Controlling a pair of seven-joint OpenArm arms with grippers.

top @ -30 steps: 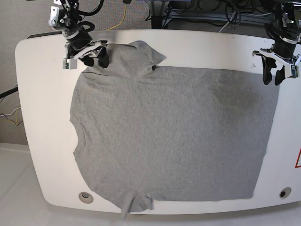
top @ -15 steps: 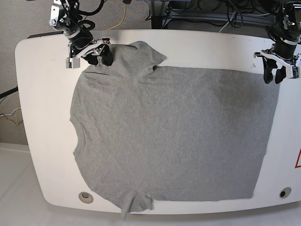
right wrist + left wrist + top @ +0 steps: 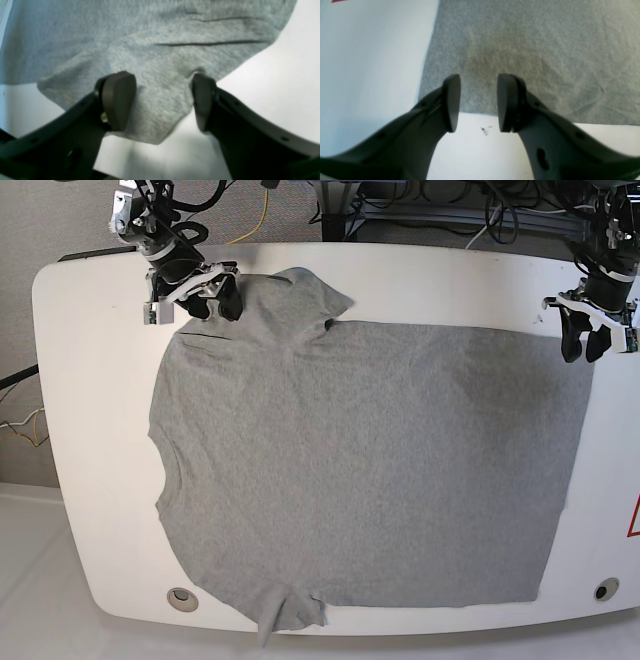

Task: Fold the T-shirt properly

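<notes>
shirt is laid flat across most of the table, collar side toward the frame's left, hem toward the right, far sleeve bunched at upper left, near sleeve poking off the bottom edge. step in hand is judged to be the first grasp for a fold; nothing is folded yet. right gripper is seen at upper left of the base view, jaws spread, straddling a rumpled tip of the sleeve edge in the right wrist view; cloth lies between the pads but is not pinched. left gripper is seen at upper right, jaws spread, poised over the hem corner; in the left wrist view the hem edge runs across the gap, and contact cannot be told. next move likely needs both jaws lowered and closed on cloth, taking a full layer, not just a wrinkle. versus the earlier frames: right gripper is shifted slightly up and right along the sleeve edge, left gripper slightly down and right; shirt outline is unchanged.
</notes>
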